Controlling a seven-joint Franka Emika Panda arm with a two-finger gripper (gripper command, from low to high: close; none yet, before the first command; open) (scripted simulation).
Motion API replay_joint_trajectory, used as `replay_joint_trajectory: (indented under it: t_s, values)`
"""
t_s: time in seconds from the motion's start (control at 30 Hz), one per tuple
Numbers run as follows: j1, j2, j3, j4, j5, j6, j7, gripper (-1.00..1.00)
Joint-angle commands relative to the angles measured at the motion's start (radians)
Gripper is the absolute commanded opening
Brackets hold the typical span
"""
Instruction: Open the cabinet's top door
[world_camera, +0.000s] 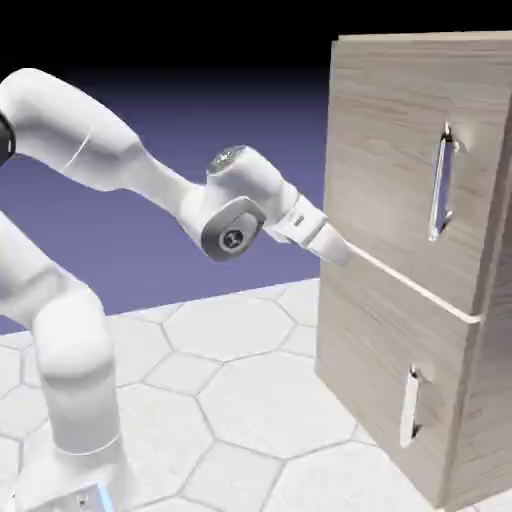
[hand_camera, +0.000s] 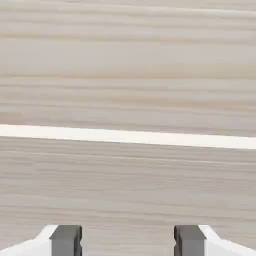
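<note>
We see the cabinet (world_camera: 400, 300) first, because it is the biggest thing. It is tall and boxy, made of light wood, and it stands on the tabletop (world_camera: 240, 400) at the right side of the exterior view. The tabletop is white with six-sided tile shapes on it.

Next comes the robot arm (world_camera: 80, 150). It is white and thick. It rises at the left of the exterior view, bends, and reaches to the right toward the cabinet.

The top door (world_camera: 400, 160) is the upper wood panel of the cabinet. It looks closed, flat with the front. Below it is the lower door (world_camera: 380, 370). A thin pale line (hand_camera: 125, 136) runs between the two doors, and in the hand view it goes straight across the wood.

On the top door is a long silver handle (world_camera: 441, 185), standing upright near the right side of the door. The lower door has a smaller handle (world_camera: 410, 405).

The tool (world_camera: 340, 250) is the smallest part. It sits right by the cabinet's front, near the pale line and well to the left of the long handle. In the hand view, we see its two grey fingertips (hand_camera: 66, 239) spread apart with only wood showing between them. The tool is open and holds nothing.
</note>
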Motion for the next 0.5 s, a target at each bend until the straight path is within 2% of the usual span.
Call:
replay_joint_trajectory:
  t_s: [0.0, 0.47]
  values:
    - [0.013, -0.008, -0.019, 0.01, -0.044, 0.003, 0.029, 0.0]
    - [0.192, -0.119, -0.282, 0.155, -0.652, 0.05, 0.44, 0.0]
